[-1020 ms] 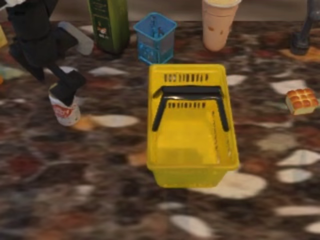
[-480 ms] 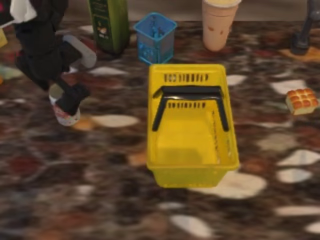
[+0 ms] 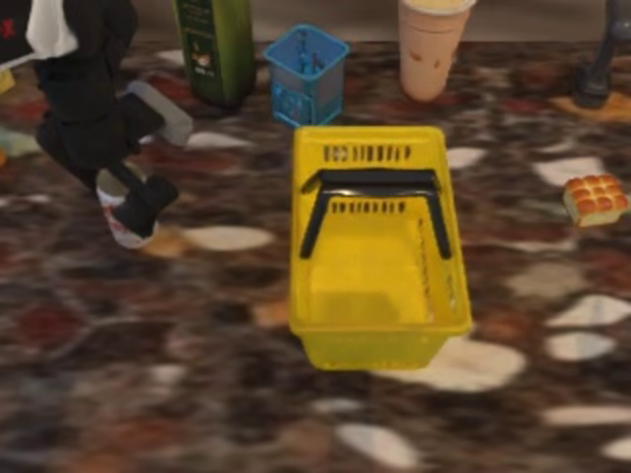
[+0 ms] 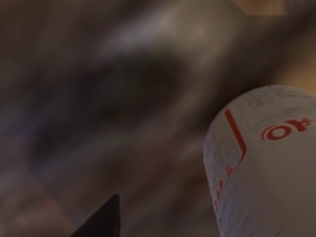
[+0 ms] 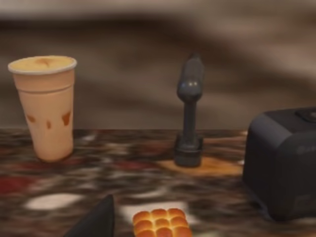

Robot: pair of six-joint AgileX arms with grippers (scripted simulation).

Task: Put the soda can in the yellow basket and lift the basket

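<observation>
Left gripper (image 3: 138,205) open at soda can (image 3: 120,219), far left of table, well apart from yellow basket (image 3: 378,325). Can looks tilted, still on tabletop. Transfer not yet done; basket empty, black handles (image 3: 373,183) folded across, lift still ahead. Can: white-silver body, red label markings (image 4: 286,130). Right arm parked far right; its fingers not discernible.

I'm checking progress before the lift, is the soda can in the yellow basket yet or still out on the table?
Out. The soda can is at the table's left, under the left gripper, apart from the yellow basket.
</observation>
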